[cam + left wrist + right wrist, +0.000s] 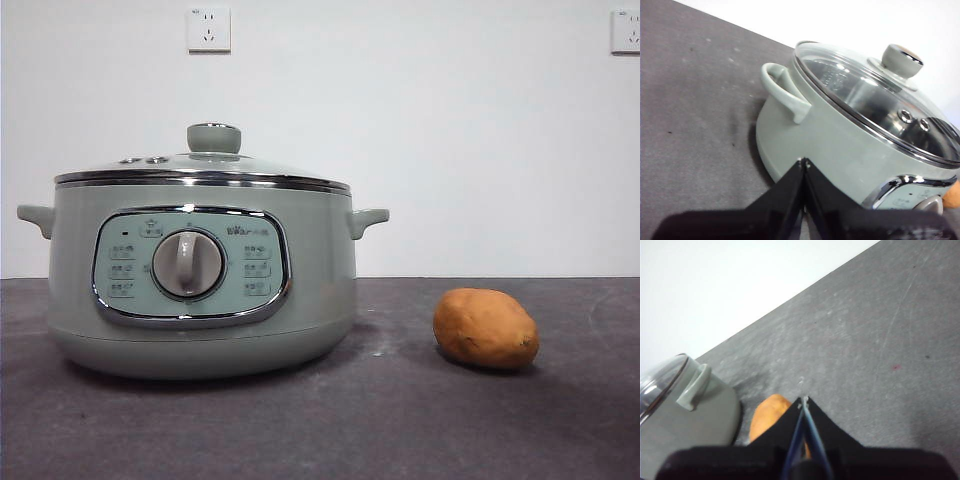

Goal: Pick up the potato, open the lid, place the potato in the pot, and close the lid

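The pale sage-green pot (200,270) stands at the left on the dark table, with its control panel and grey dial facing the front view. The glass lid (200,168) with its green knob (214,138) sits on the pot. The orange-brown potato (485,328) lies on the table to the right of the pot. Neither arm shows in the front view. My left gripper (803,161) is shut and empty, held above the table beside the pot (840,150); the lid (875,100) shows there. My right gripper (803,399) is shut and empty, held short of the potato (767,417).
The dark grey table (400,420) runs to a white wall with two sockets (208,28). The pot's side handles (368,218) stick out to each side. The pot's handle (695,385) shows beside the potato in the right wrist view.
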